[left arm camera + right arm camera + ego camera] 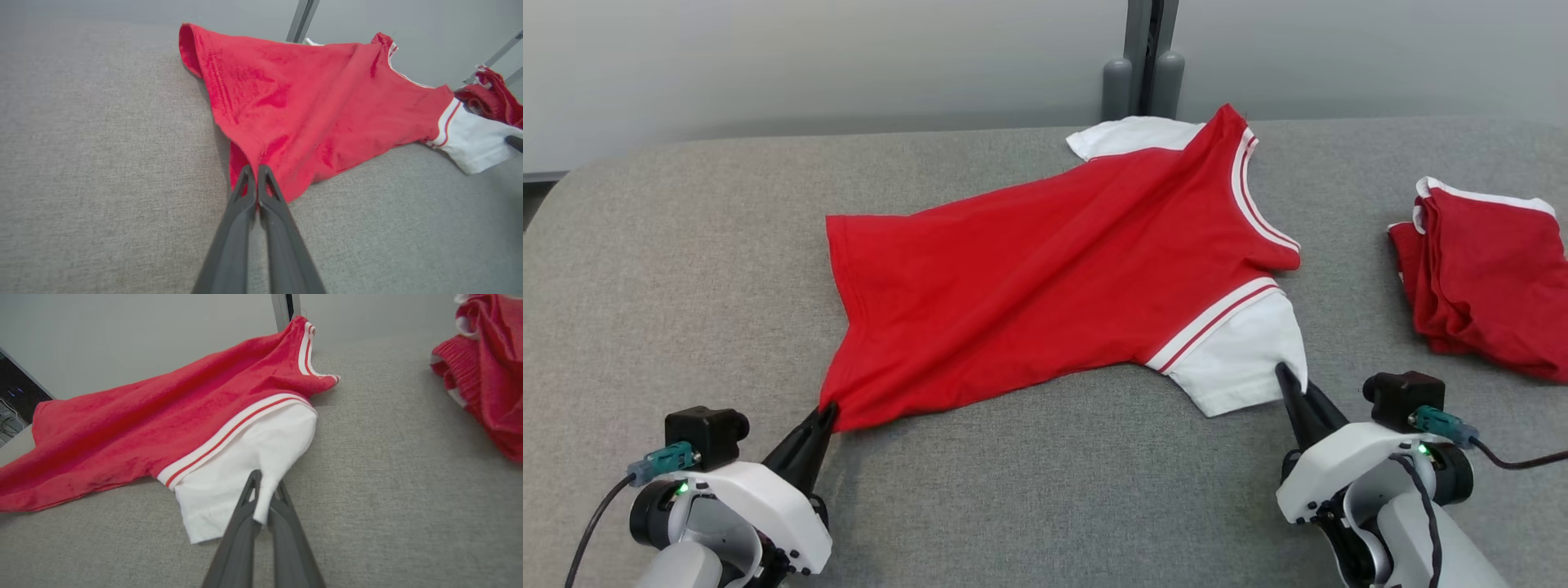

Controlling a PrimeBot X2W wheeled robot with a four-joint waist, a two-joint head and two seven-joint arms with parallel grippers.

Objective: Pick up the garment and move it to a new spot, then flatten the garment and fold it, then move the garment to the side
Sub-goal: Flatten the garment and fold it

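The garment (1062,269) is a red T-shirt with white sleeves and striped trim, spread crosswise on the grey padded table (686,269). My left gripper (827,412) is shut on the near corner of its red hem; in the left wrist view the gripper (256,169) pinches that red hem (245,159). My right gripper (1288,377) is shut on the edge of the near white sleeve (1241,359). In the right wrist view, white sleeve cloth (261,506) is bunched between the fingers of the right gripper (266,485). The far white sleeve (1127,135) lies by the table's back edge.
A second red-and-white garment (1486,278) lies folded in a stack at the right edge of the table. A grey post with two rounded feet (1143,73) stands behind the table against the pale wall. Bare grey table surface spreads to the left and along the front.
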